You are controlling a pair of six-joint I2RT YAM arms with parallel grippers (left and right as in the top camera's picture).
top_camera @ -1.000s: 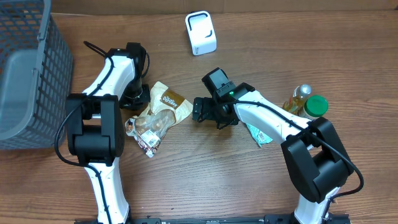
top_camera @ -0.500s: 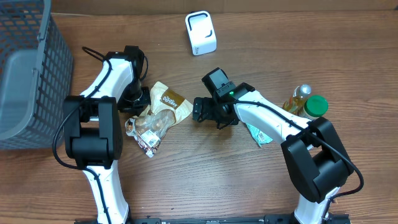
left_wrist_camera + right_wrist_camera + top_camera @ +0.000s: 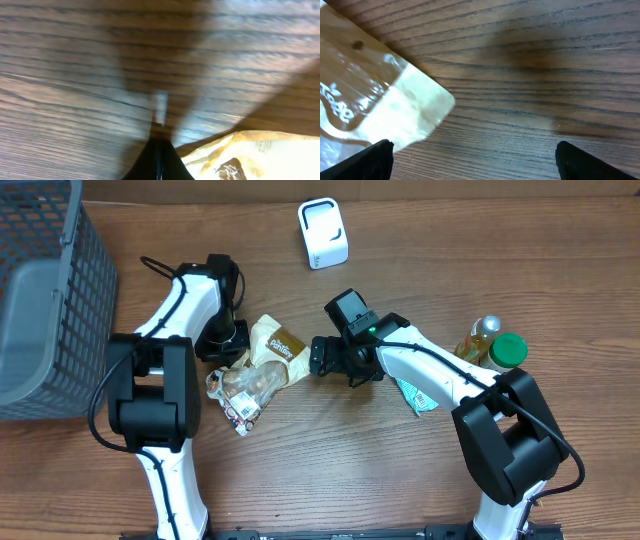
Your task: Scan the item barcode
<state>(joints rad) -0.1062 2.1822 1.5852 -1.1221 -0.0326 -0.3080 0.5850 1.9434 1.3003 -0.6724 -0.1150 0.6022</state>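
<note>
Snack pouch: a flat bag with a brown printed top panel and a clear lower part showing pale contents, lying on the wooden table slightly left of centre, long axis running diagonally. A white barcode label can be made out on its upper face.

Left gripper: touching or just beside the pouch's upper-left edge. In the left wrist view the 2 dark fingers are pressed together, with the pouch's cream-and-brown edge just to their right. That view is blurred, so whether any film is pinched between them cannot be told.

Right gripper: just beside the pouch's right end, pointing toward it. The jaws stand wide apart. In the right wrist view the gripper shows 1 fingertip at each lower corner, bare wood fills the gap, and the pouch's translucent sealed corner lies at the left, near the left fingertip. Nothing is held.

White scanner: upright at the far edge of the table, well apart from the pouch and both grippers.

Grey wire basket: at the far left. A teal packet lies partly under the right arm. A bottle of yellow liquid and a green-capped container stand together at the right.
</note>
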